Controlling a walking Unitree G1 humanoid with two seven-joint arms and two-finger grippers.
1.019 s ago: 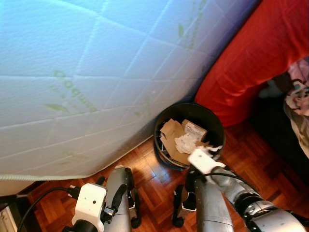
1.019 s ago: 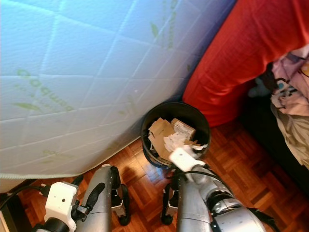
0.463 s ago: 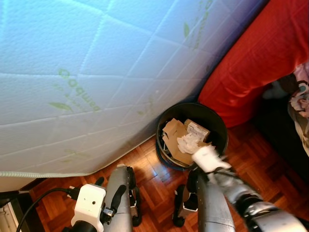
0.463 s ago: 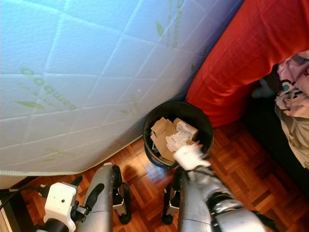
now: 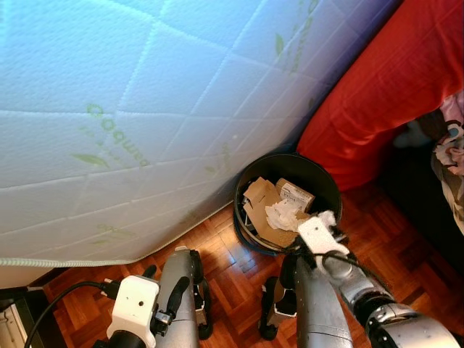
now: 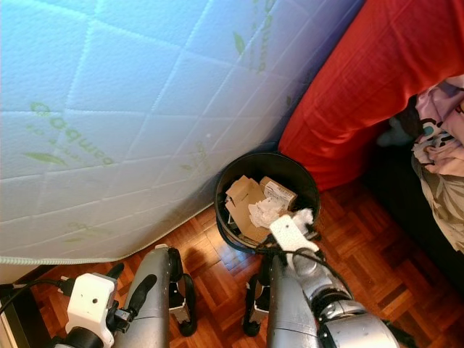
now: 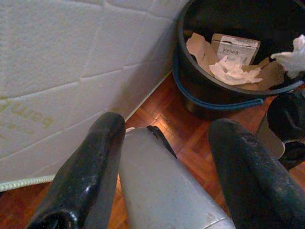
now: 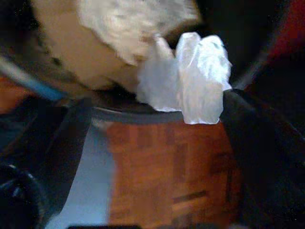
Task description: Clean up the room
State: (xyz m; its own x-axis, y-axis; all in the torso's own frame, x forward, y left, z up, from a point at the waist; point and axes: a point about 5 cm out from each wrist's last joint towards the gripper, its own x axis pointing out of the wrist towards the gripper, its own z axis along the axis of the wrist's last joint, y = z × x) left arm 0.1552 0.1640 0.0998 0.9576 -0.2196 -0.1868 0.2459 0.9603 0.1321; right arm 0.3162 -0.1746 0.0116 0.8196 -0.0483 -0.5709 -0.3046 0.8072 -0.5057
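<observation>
You are looking down at a reddish parquet floor (image 5: 217,246), with a big white quilted mattress (image 5: 130,109) leaning just behind one round black trash bin (image 5: 286,199) and a red bedcover (image 5: 384,87) rising behind the bin on the robot's right. The bin stands on the floor against the mattress and holds torn brown cardboard (image 5: 262,210), one small printed box (image 5: 296,194) and one crumpled white paper (image 5: 283,215). A second white wad, a crumpled tissue (image 8: 190,78), thin and glossy with sharp creases, hangs at the bin's near rim on the robot's right. It is at the fingertips of your right gripper (image 8: 157,124); its two black fingers stand wide apart, and you cannot tell whether they pinch the tissue. Your left gripper (image 7: 162,157) hangs well above the floor on the bin's left, fingers spread wide with nothing between them.
</observation>
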